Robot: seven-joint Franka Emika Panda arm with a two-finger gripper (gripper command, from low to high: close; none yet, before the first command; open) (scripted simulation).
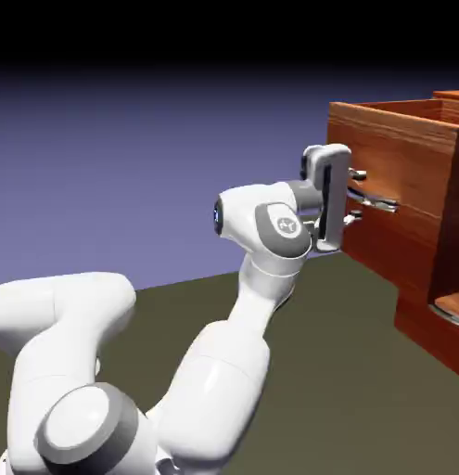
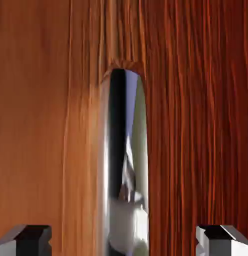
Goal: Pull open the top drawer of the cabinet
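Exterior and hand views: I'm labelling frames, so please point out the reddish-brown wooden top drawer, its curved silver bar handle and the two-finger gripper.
Reddish-brown wooden top drawer (image 1: 400, 153): exterior view, on its front panel.
Curved silver bar handle (image 2: 120, 165): hand view, mid-bar.
Two-finger gripper (image 1: 357, 195): exterior view, midway between the fingertips.

A rendered simulation scene; a bare dark table (image 1: 298, 371), a flat blue-violet backdrop (image 1: 131, 139), no room furnishings.

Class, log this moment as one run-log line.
white two-finger gripper: open, straddling curved silver bar handle | reddish-brown glossy wood top drawer: pulled out
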